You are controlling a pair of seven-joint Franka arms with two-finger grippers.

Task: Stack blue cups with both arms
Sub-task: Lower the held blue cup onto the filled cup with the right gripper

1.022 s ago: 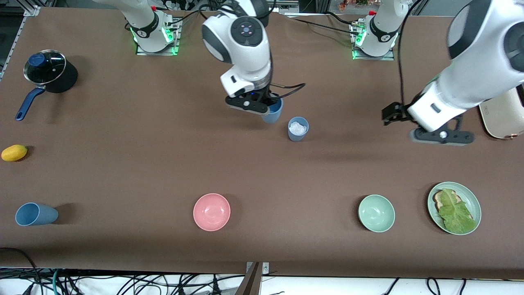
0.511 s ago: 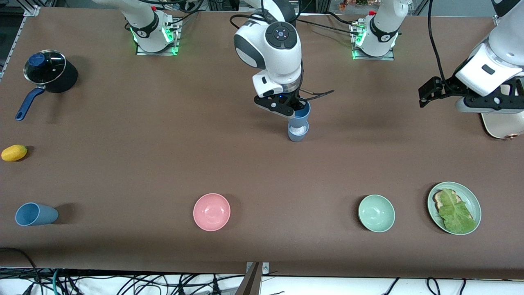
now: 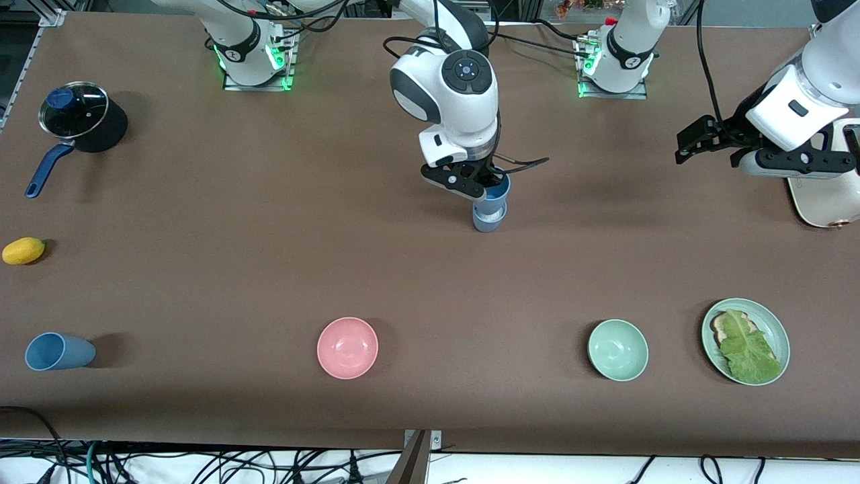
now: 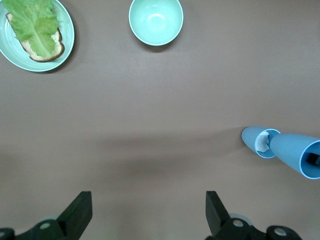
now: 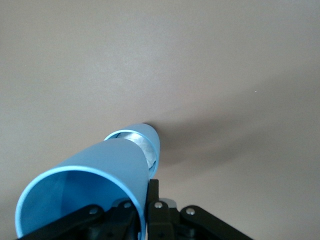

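Observation:
My right gripper [image 3: 485, 187] is shut on the rim of a blue cup [image 3: 496, 193] and holds it tilted over a second blue cup [image 3: 487, 220]. That second cup stands upright mid-table with something white inside. The held cup's base is at the standing cup's mouth. The right wrist view shows the held cup [image 5: 95, 175], the standing cup [image 5: 146, 137] under it and my right gripper [image 5: 145, 200]. A third blue cup [image 3: 57, 351] lies on its side at the right arm's end, near the front camera. My left gripper [image 3: 783, 168] is open and empty [image 4: 147, 205], up at the left arm's end.
A pink bowl [image 3: 347, 347], a green bowl [image 3: 617, 349] and a green plate [image 3: 779, 329] with bread and lettuce sit near the front camera. A lidded pot [image 3: 80, 117] and a yellow fruit [image 3: 23, 250] are at the right arm's end. A cream appliance [image 3: 823, 202] lies below my left gripper.
My right gripper carried its cup sideways over the standing cup and lowered it to the mouth. My left arm drew away toward its end of the table.

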